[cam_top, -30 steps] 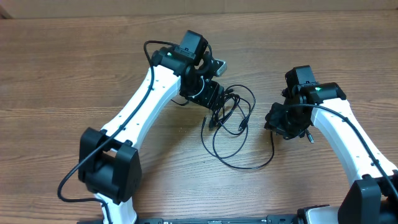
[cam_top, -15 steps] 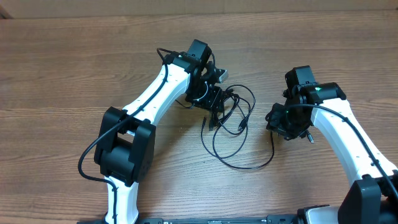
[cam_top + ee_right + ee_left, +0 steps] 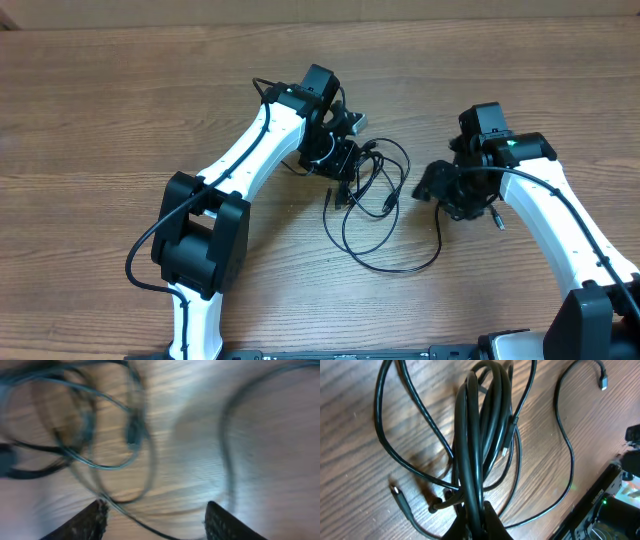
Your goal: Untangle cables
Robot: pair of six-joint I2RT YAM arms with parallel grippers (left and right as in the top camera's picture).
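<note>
Thin black cables [image 3: 372, 172] lie tangled in loose loops on the wooden table between the two arms. My left gripper [image 3: 345, 165] sits at the tangle's left edge, shut on a bunch of several strands [image 3: 480, 435] that run up from between its fingers [image 3: 476, 520]. One small plug [image 3: 603, 382] lies free at the far right and another [image 3: 395, 491] at the left. My right gripper [image 3: 425, 188] is just right of the tangle, open. In its blurred wrist view, cable loops [image 3: 132, 435] lie ahead, and one thin strand [image 3: 125, 512] crosses low between the fingers [image 3: 157, 506].
The largest cable loop [image 3: 385, 268] reaches toward the table's front. The right arm's dark wrist and a green light [image 3: 615, 505] show at the lower right of the left wrist view. Thick black cords run along both white arms.
My left gripper has closed onto the bunch of strands after shifting slightly right. My right gripper has opened wider and edged left toward the tangle.
</note>
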